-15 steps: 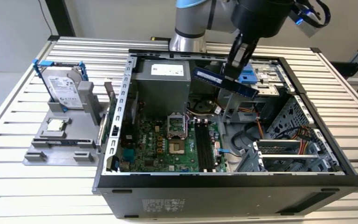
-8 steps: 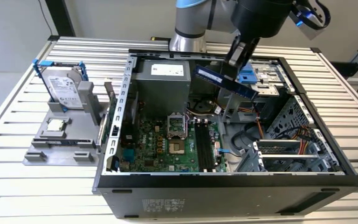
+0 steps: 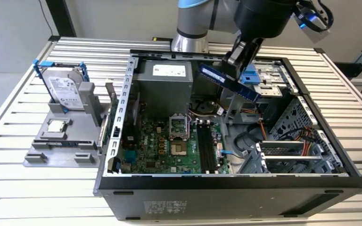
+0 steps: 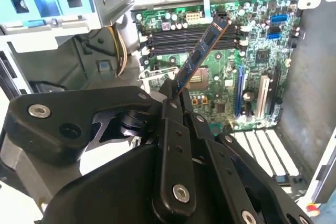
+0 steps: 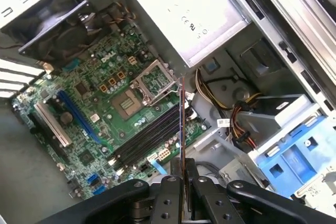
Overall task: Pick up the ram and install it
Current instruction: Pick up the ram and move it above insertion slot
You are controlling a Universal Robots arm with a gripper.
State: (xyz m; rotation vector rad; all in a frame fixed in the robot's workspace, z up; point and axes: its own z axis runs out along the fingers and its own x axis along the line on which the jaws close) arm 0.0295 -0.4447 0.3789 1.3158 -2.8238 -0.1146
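Note:
My gripper (image 3: 236, 57) is shut on the middle of the ram (image 3: 229, 81), a long dark stick with a bluish label. It hangs tilted in the air above the open computer case (image 3: 231, 181), over the gap between the power supply and the drive bays. In the second wrist view the ram (image 4: 202, 50) sticks out of the gripper (image 4: 174, 97) toward the black memory slots (image 4: 189, 38). In the first wrist view the ram (image 5: 181, 121) appears edge-on, rising from the gripper (image 5: 184, 167) above the slots (image 5: 149, 136). The slots (image 3: 207, 146) lie well below it on the green motherboard.
A grey stand at the exterior view's left holds a silver hard drive in a blue frame (image 3: 64, 88) and a small square processor chip (image 3: 56, 125). Inside the case are the power supply (image 3: 163, 82), cables (image 3: 256, 117), a blue drive bracket (image 3: 251, 75) and metal cages.

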